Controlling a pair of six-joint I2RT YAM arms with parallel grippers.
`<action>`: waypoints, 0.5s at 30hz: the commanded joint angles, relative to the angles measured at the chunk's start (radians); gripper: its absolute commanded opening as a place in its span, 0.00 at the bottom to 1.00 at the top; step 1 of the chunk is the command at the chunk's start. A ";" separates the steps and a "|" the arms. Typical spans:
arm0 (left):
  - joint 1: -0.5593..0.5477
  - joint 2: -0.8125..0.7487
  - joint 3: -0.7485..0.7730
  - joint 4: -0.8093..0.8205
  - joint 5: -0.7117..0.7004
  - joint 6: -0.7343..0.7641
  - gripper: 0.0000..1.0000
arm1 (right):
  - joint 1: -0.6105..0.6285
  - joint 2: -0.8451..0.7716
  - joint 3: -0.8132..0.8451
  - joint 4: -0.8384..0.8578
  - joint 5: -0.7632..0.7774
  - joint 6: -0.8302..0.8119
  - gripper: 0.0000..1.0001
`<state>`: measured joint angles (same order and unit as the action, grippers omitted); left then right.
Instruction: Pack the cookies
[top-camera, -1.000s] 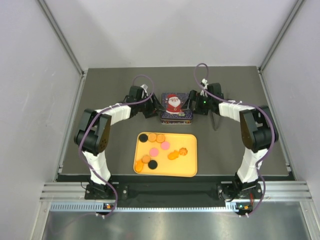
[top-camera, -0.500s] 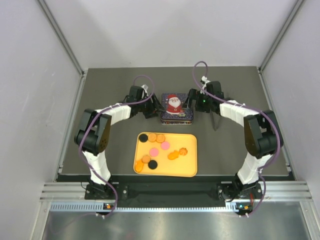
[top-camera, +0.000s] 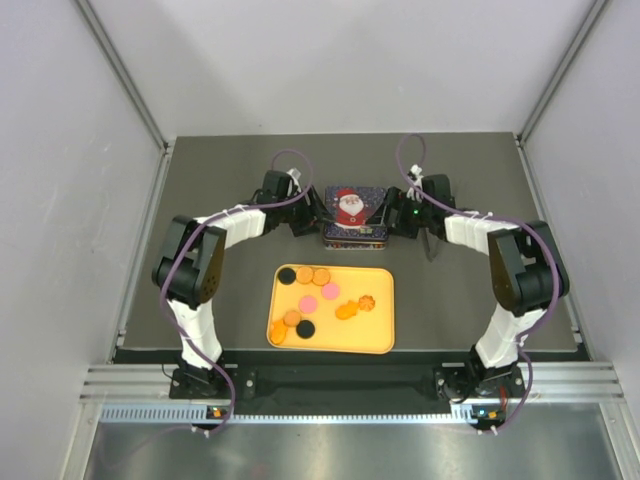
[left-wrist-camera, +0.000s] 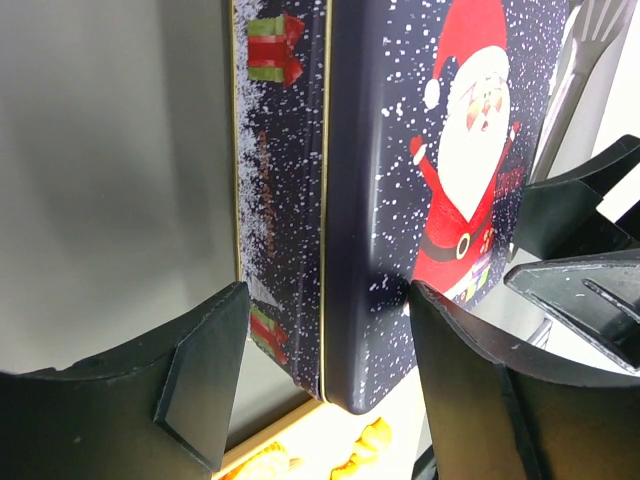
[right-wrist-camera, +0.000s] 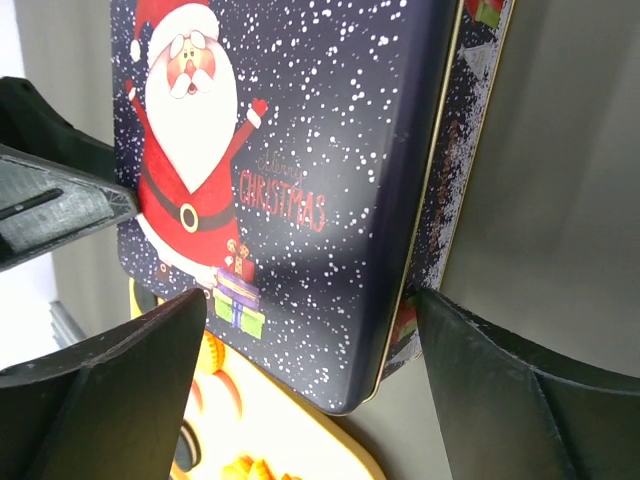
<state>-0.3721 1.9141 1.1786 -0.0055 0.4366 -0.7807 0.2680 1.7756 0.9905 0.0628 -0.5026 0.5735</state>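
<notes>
Two robot arms reach in from either side of a Christmas tin (top-camera: 353, 213) at the middle of a dark table (top-camera: 220, 180), its Santa lid on. The left gripper (left-wrist-camera: 328, 300) straddles the tin's left edge near the front corner, jaws apart: one finger (left-wrist-camera: 205, 380) sits outside by the side wall and the other over the lid. The right gripper (right-wrist-camera: 310, 300) mirrors it on the right edge, jaws spread wide, with one finger (right-wrist-camera: 135, 375) above the lid and the other just beside the outer wall. Whether any finger actually presses on the metal cannot be told. The cookies (top-camera: 309, 304) lie loose on a yellow tray (top-camera: 380, 340) just in front of the tin, between it and the arm bases, none of them held. Black, orange and pink rounds cluster on the tray's left half, and two orange scalloped ones sit nearer its middle. From each wrist camera, a strip of the tray with orange biscuits shows below the tin's front corner. Purple cables (top-camera: 285, 158) loop over both arms.
</notes>
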 joint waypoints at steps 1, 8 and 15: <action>-0.021 0.022 0.024 -0.022 -0.032 0.037 0.70 | -0.015 -0.041 0.002 0.063 -0.077 0.028 0.84; -0.024 0.011 0.030 -0.040 -0.062 0.057 0.70 | -0.036 -0.074 -0.003 0.043 -0.114 0.034 0.81; -0.025 0.013 0.039 -0.048 -0.067 0.061 0.70 | -0.046 -0.087 -0.012 0.028 -0.132 0.023 0.87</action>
<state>-0.3843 1.9163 1.1965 -0.0200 0.4019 -0.7536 0.2302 1.7504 0.9848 0.0597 -0.5789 0.5953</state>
